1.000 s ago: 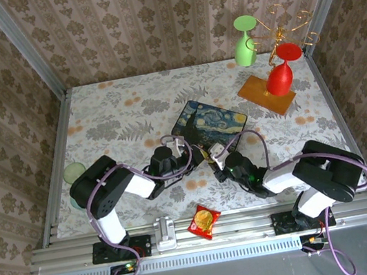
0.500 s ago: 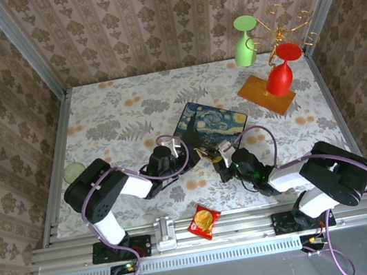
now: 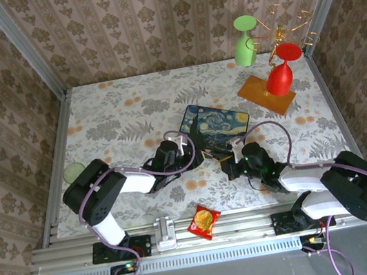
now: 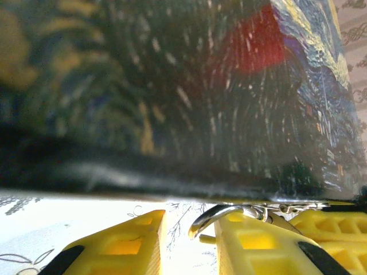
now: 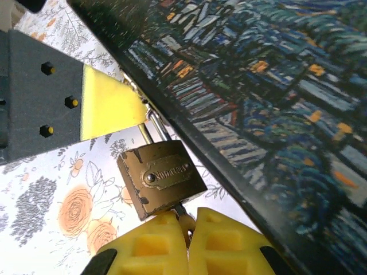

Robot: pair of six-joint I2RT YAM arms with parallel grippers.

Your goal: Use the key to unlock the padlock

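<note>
The right claw [image 5: 187, 226] is closed on the key [image 5: 181, 211], whose tip meets the padlock [image 5: 161, 179] just above its fingertips. Whether the left claw [image 4: 189, 224] pinches the shackle [image 4: 217, 212], I cannot tell. If not, 1 turn may spin the padlock and bend the key.

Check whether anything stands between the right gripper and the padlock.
Nothing visible does. The right gripper is shut on the key, whose tip meets the underside of the padlock. The box lies close alongside, not between.
</note>
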